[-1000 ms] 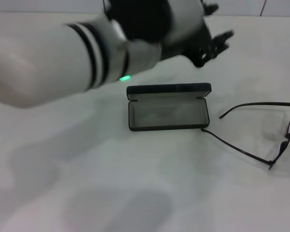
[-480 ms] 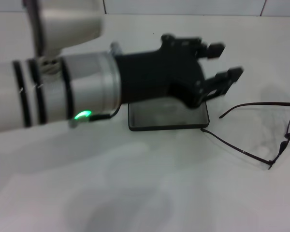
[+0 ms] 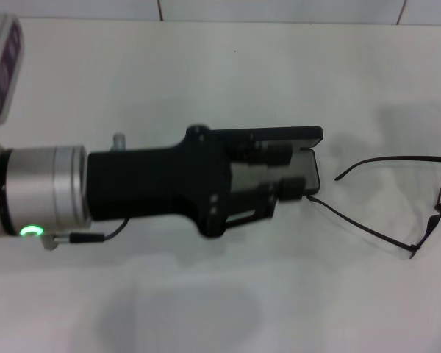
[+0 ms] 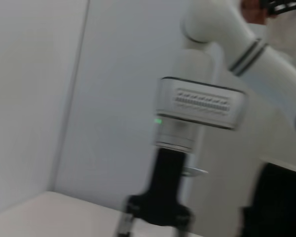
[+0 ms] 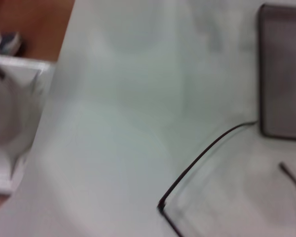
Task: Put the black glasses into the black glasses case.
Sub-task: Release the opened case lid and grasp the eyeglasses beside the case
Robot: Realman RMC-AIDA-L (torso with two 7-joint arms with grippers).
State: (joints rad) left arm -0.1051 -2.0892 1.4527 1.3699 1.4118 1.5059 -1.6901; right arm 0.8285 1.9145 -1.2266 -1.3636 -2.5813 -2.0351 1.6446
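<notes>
Head view shows the left gripper [image 3: 290,170] in the middle of the frame, above the black glasses case [image 3: 311,158]. Its two fingers are spread apart and hold nothing. The case lies open on the white table [image 3: 206,73], its lid standing at the far side, and most of its grey inside is hidden under the gripper. The black glasses [image 3: 397,198] lie at the right of the frame, unfolded, with one temple tip very near the case's right corner, perhaps touching it.

The right gripper is visible in the left wrist view; its wrist camera looks down on the glasses [image 5: 202,163] and a part of the case [image 5: 281,74].

In my judgement, the step in hand is to steady the case. The left fingers should press on the case without shutting the lid, and they should leave the tray free for the glasses.
</notes>
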